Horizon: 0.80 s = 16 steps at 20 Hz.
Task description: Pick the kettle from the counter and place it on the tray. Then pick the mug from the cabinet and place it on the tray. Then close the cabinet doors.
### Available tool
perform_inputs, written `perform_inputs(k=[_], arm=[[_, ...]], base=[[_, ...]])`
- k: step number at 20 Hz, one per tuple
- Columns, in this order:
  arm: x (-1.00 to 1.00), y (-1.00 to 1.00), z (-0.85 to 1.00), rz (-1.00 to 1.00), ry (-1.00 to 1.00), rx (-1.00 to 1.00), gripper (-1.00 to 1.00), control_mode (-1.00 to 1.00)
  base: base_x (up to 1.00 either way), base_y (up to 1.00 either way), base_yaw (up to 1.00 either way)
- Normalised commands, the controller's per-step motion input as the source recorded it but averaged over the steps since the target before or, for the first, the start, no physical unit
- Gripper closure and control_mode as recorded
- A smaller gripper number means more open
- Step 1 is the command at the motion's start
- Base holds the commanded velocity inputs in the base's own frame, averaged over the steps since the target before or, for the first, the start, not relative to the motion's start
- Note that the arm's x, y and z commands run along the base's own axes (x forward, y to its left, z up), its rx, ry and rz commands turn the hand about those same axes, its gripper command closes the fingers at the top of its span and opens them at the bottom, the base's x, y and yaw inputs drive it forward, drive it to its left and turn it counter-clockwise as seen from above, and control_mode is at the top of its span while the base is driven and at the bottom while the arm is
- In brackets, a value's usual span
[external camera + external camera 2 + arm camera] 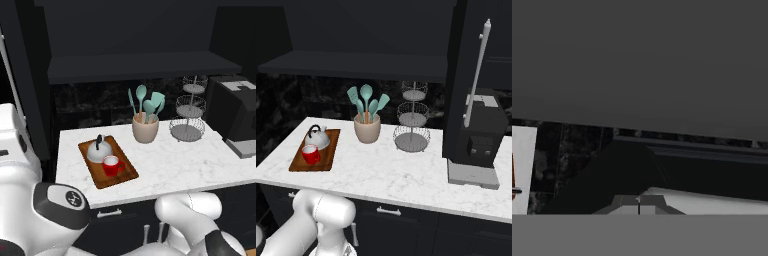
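Gripper (639, 204) pressed together, empty; the tall black panelled door with silver bar handle (476, 75) seemingly stands open, rightward.

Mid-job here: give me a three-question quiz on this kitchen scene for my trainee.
1. True or false: the mug is on the tray.
2. What stands between the tray and the wire stand?
A. toaster B. crock C. bowl
3. Fill in: the kettle sits on the ____.

Key: 1 true; 2 B; 3 tray.
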Motion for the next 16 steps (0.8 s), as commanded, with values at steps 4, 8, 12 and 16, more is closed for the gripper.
perform_inputs(k=[4,8,12,16], arm=[[0.11,0.2,-0.16,0.0,0.0,0.0,1.0,-1.0],[0.21,0.2,-0.2,0.0,0.0,0.0,1.0,-1.0],[0.32,0.24,-0.29,0.0,0.0,-0.01,1.0,-1.0],[0.68,0.12,-0.21,-0.01,0.06,0.0,1.0,-1.0]], base=[[0.0,0.0,0.0],[0.0,0.0,0.0],[0.0,0.0,0.0],[0.0,0.0,0.0]])
